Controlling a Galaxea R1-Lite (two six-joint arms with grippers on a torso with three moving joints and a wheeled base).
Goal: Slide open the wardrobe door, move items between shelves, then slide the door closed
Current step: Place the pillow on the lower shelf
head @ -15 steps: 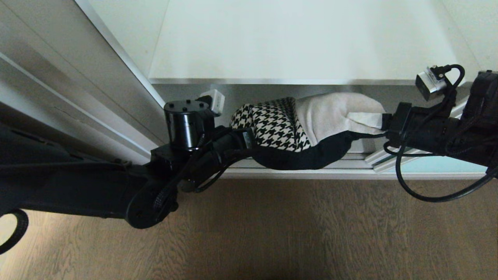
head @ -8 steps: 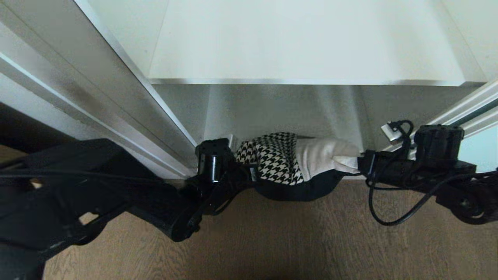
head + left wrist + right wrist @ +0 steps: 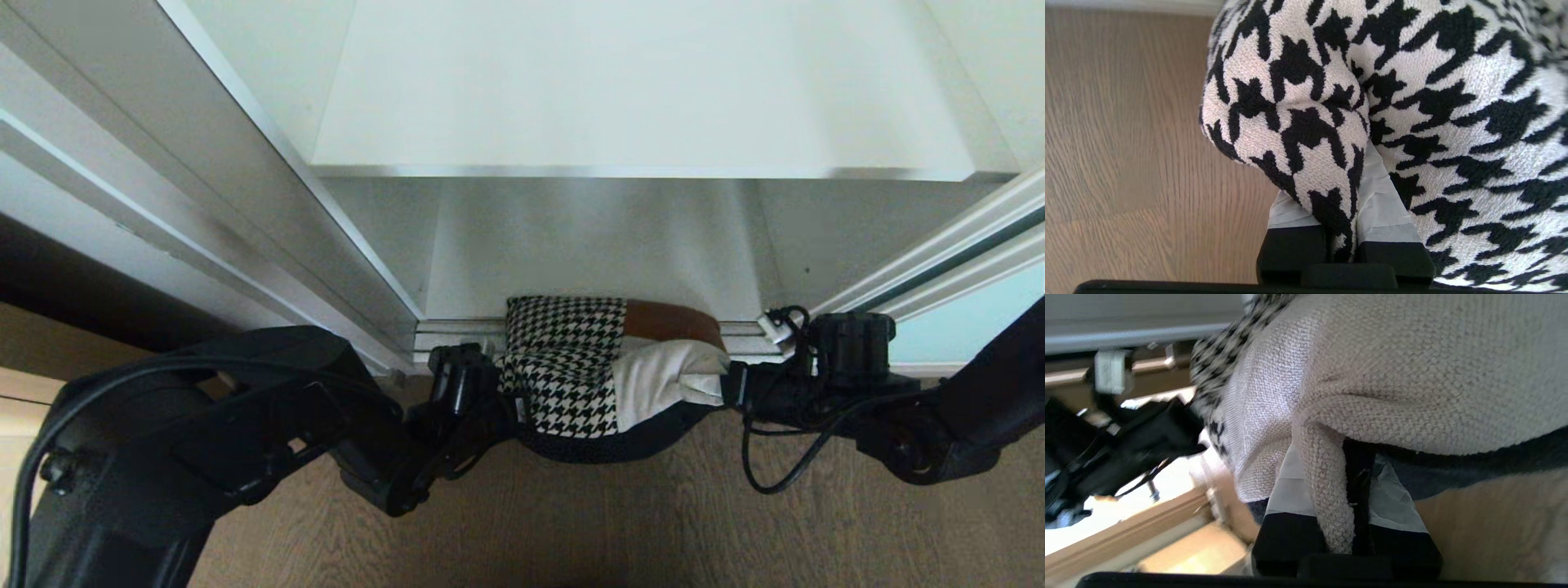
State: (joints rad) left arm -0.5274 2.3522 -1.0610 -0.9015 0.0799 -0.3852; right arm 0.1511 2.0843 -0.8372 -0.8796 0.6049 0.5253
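Head view, lower centre: left gripper and right gripper are pinching opposite ends of the cushion, its long axis running left-right, hanging before the lower shelf.

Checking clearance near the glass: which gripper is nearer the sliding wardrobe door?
Right. The right gripper pinches the cushion beside the sliding wardrobe door; the left gripper grips the cushion's far end.

Looks like a home bedroom, right at an open built-in wardrobe: white shelves inside, a frosted aqua sliding door on floor tracks, grey wood-grain floor, and a patchwork cushion.
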